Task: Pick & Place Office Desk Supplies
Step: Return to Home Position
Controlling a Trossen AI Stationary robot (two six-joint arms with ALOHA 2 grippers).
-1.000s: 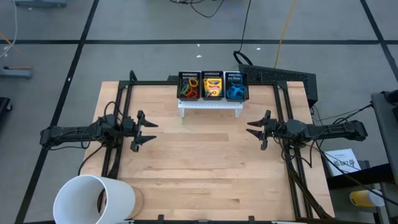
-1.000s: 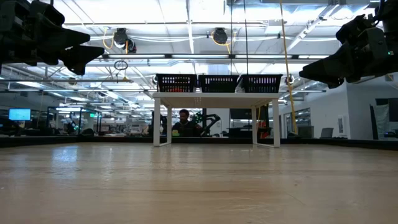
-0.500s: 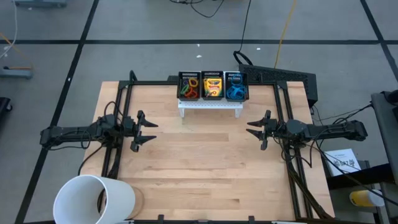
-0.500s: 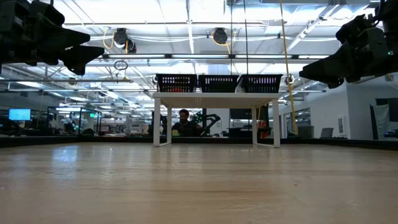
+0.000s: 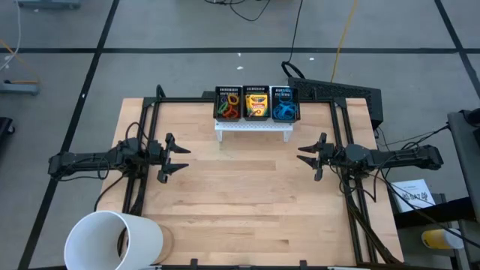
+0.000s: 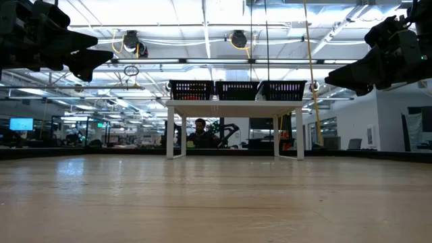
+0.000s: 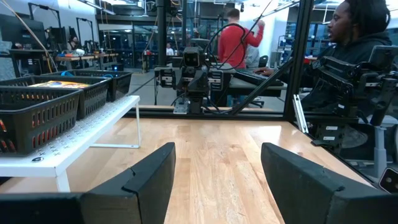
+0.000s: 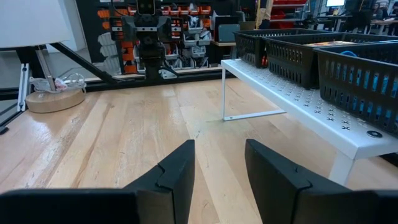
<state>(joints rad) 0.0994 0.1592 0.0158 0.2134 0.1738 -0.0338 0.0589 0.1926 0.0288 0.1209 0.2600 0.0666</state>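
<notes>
Three black mesh bins stand side by side on a white shelf at the table's far edge. The left bin holds red, orange and green rubber bands, the middle bin a yellow-and-green crayon box, the right bin blue rubber bands. My left gripper hovers open over the table's left side, pointing level toward the right. My right gripper hovers open over the right side, pointing level toward the left. Both grippers are empty.
A lamp with a large white shade stands at the table's near left corner on a round wooden base. The wooden table top lies bare between the two arms. People sit and stand beyond the table in the left wrist view.
</notes>
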